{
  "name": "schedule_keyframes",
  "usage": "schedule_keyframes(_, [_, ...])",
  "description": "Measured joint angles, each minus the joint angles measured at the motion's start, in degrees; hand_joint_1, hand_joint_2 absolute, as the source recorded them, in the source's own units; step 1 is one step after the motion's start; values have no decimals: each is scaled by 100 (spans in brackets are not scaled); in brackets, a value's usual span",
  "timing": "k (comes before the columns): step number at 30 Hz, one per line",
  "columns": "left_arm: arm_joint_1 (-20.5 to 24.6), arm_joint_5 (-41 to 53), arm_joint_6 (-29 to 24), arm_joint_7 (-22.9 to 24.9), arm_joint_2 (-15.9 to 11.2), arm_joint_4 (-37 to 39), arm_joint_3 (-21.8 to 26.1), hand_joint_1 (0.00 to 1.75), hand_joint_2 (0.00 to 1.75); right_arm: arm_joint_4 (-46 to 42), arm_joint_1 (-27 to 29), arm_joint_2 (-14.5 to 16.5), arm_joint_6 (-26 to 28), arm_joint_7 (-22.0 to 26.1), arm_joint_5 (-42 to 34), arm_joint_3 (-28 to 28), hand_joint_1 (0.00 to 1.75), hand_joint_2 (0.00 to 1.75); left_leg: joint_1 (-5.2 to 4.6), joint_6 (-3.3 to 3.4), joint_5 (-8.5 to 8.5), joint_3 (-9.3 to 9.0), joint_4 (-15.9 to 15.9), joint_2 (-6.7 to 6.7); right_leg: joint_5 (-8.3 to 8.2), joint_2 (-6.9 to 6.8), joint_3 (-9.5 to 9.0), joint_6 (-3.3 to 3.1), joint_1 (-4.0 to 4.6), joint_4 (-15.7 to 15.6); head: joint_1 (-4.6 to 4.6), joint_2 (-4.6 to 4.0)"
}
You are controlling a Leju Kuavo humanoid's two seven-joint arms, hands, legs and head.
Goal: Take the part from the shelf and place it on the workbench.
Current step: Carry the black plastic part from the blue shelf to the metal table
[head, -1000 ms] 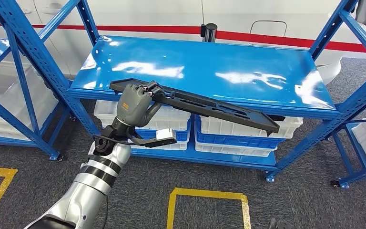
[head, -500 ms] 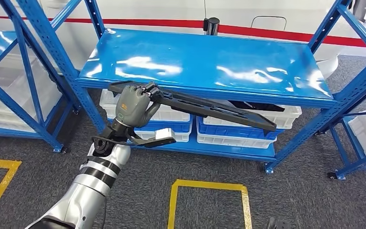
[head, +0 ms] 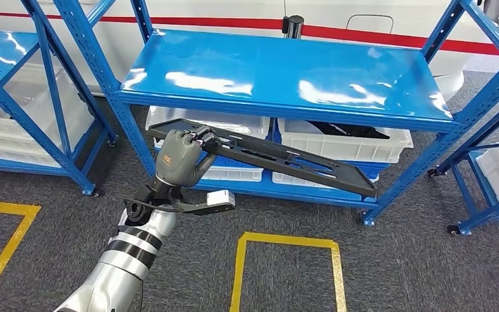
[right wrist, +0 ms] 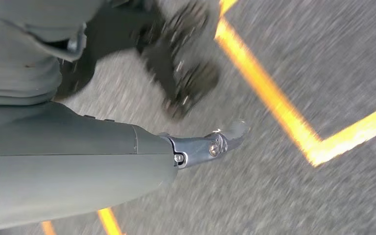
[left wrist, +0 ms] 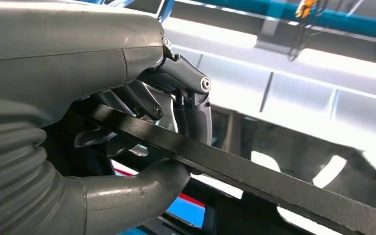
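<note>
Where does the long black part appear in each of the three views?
Head view: the black part runs from the left hand toward lower right, in front of the blue shelf.
Left wrist view: the part crosses diagonally, held by the hand.
Right wrist view: not in it.
Shared landmark: the left hand.

The part (head: 269, 158), held at its left end by the left hand (head: 180, 156), hangs before the shelf (head: 286, 78), near of the bins (head: 344, 140) on the lower tier, over floor tape (head: 286, 250).
</note>
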State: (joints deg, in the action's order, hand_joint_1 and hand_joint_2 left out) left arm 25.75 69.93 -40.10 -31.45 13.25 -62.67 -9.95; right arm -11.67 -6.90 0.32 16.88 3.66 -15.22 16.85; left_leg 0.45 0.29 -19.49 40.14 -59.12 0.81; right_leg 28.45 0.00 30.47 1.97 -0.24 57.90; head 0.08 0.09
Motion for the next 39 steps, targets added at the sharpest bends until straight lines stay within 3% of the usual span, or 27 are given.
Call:
schedule_keyframes(1, [-64, -36, -1, -60, -16, -56, 36, 175, 175, 7, 53, 15, 46, -109, 30, -1, 0, 0, 10, -39, -1, 9, 7, 0, -42, -5, 1, -43, -23, -28, 6, 0])
schedule_keyframes(2, [-133, -65, -1, -113, -38, -116, 77, 175, 175, 13, 106, 31, 87, -210, 52, -1, 0, 0, 16, -69, -105, 38, -54, -8, -104, -11, 11, -97, -49, -56, 2, 0])
schedule_keyframes(3, [-194, -88, -1, -154, -62, -172, 118, 175, 175, 19, 158, 47, 124, -293, 67, -1, 0, 0, 21, -93, -305, 97, -222, -18, -168, -17, 32, -143, -77, -80, -6, 0])
schedule_keyframes(5, [-300, -114, -1, -198, -106, -256, 187, 175, 175, 26, 251, 76, 167, -393, 87, -1, 0, 0, 33, -135, -867, 284, -881, -39, -274, -23, 129, -205, -87, -81, -21, 0])
schedule_keyframes(6, [-344, -120, -1, -205, -122, -282, 214, 175, 175, 28, 287, 88, 173, -411, 91, -1, 0, 0, 37, -158, -1054, 358, -1223, -41, -318, -24, 189, -208, -85, -77, -25, 0])
schedule_keyframes(7, [-385, -123, -1, -210, -139, -299, 235, 175, 175, 32, 315, 99, 175, -422, 94, -1, 0, 0, 40, -177, -1133, 369, -1446, -44, -361, -25, 249, -203, -84, -72, -25, 0])
schedule_keyframes(8, [-420, -127, -1, -214, -153, -316, 252, 175, 175, 34, 334, 109, 176, -427, 95, -1, 0, 0, 47, -191, -1106, 281, -1474, -49, -399, -25, 305, -191, -86, -66, -27, 0])
schedule_keyframes(9, [-444, -128, -1, -217, -164, -331, 262, 175, 175, 37, 348, 120, 177, -430, 96, -1, 0, 0, 58, -199, -1008, 82, -1286, -55, -431, -24, 352, -171, -91, -58, -27, 0])
schedule_keyframes(11, [-463, -134, -1, -228, -175, -375, 267, 175, 175, 41, 358, 138, 189, -469, 104, -1, 0, 0, 72, -196, -852, -479, -571, -57, -481, -21, 435, -121, -94, -20, -28, 0])
schedule_keyframes(13, [-490, -173, -2, -273, -181, -446, 286, 175, 175, 44, 357, 156, 234, -602, 137, -4, 0, 0, 48, -135, -813, -772, -132, -36, -525, -19, 483, -53, -84, 19, -19, 0])
schedule_keyframes(16, [-567, -273, -3, -389, -198, -570, 358, 175, 175, 46, 363, 194, 337, -862, 193, -10, 0, 0, 15, 19, -744, -722, -54, -27, -593, -10, 538, 77, -85, 18, -12, 0])
schedule_keyframes(17, [-592, -303, -3, -422, -202, -611, 380, 175, 175, 48, 371, 205, 375, -940, 208, -11, 0, 0, 21, 80, -692, -690, -29, -30, -536, -7, 591, 93, -85, 77, -6, 0])
schedule_keyframes(19, [-640, -357, -3, -460, -212, -686, 414, 175, 175, 56, 386, 236, 444, -1073, 227, -13, 0, 0, 40, 177, -578, -592, 7, -36, -199, -4, 797, 48, -87, 526, 13, 0])
schedule_keyframes(21, [-710, -385, -3, -476, -232, -740, 443, 175, 175, 60, 390, 271, 477, -1146, 234, -13, 0, 0, 36, 204, -472, -449, 7, -41, 215, -4, 1047, 8, -89, 1265, 28, 0])
schedule_keyframes(22, [-757, -394, -3, -488, -245, -762, 458, 175, 175, 61, 391, 283, 483, -1161, 231, -13, 0, 0, 34, 198, -419, -375, 5, -47, 326, -4, 1100, 24, -91, 1530, 29, 0])
schedule_keyframes(23, [-809, -398, -3, -504, -257, -781, 475, 175, 175, 61, 391, 293, 484, -1167, 226, -13, 0, 0, 32, 188, -364, -302, 5, -53, 338, -5, 1046, 62, -92, 1595, 30, 0])
schedule_keyframes(24, [-860, -404, -3, -520, -266, -802, 491, 175, 175, 61, 390, 300, 485, -1169, 218, -13, 0, 0, 32, 174, -309, -233, 4, -58, 273, -5, 886, 110, -93, 1456, 31, 0])
schedule_keyframes(26, [-935, -413, -3, -546, -275, -848, 517, 175, 175, 60, 379, 309, 484, -1161, 202, -13, 0, 0, 28, 131, -203, -115, 1, -56, 127, -5, 306, 154, -89, 681, 32, 0])
schedule_keyframes(28, [-983, -414, -2, -574, -281, -901, 538, 175, 175, 60, 366, 322, 473, -1134, 191, -12, 0, 0, 17, 61, -102, -60, 12, -56, 85, 4, -103, 110, -62, 78, 21, 0])
schedule_keyframes(29, [-1010, -413, -2, -590, -282, -925, 546, 175, 175, 60, 361, 330, 465, -1114, 189, -11, 0, 0, 15, 22, -56, -57, 25, -57, 91, 9, -163, 72, -41, -43, 16, 0])
schedule_keyframes(31, [-1074, -409, -3, -620, -284, -954, 559, 175, 175, 61, 361, 347, 449, -1074, 186, -11, 0, 0, 28, -57, 23, -58, 63, -59, 17, 10, -91, -7, -46, -62, 10, 0])
schedule_keyframes(32, [-1107, -408, -3, -628, -285, -965, 568, 175, 175, 61, 359, 351, 445, -1059, 186, -11, 0, 0, 37, -88, -21, -30, 41, -59, -35, 5, -71, -53, -63, -72, 0, 0])
schedule_keyframes(33, [-1136, -406, -3, -638, -287, -975, 576, 175, 175, 61, 359, 355, 440, -1045, 186, -10, 0, 0, 46, -116, -170, 23, -65, -60, -97, -4, -42, -109, -87, -87, -16, 0])
schedule_keyframes(36, [-1203, -403, -3, -663, -292, -997, 594, 175, 175, 61, 368, 358, 418, -1020, 186, -9, 0, 0, 63, -177, -973, 302, -1018, -60, -264, -23, 105, -206, -96, -91, -55, 0])
schedule_keyframes(37, [-1225, -403, -3, -665, -294, -1000, 597, 175, 175, 61, 373, 361, 412, -1018, 186, -9, 0, 0, 66, -195, -1125, 349, -1331, -59, -306, -24, 163, -204, -90, -86, -56, 0])
schedule_keyframes(38, [-1245, -403, -3, -668, -296, -1000, 599, 175, 175, 61, 379, 363, 407, -1013, 186, -9, 0, 0, 70, -208, -1162, 310, -1471, -60, -343, -25, 218, -195, -87, -80, -57, 0])
schedule_keyframes(39, [-1258, -403, -3, -670, -298, -1001, 601, 175, 175, 61, 385, 364, 402, -1006, 186, -9, 0, 0, 76, -214, -1102, 157, -1381, -62, -374, -24, 262, -177, -89, -72, -58, 0])
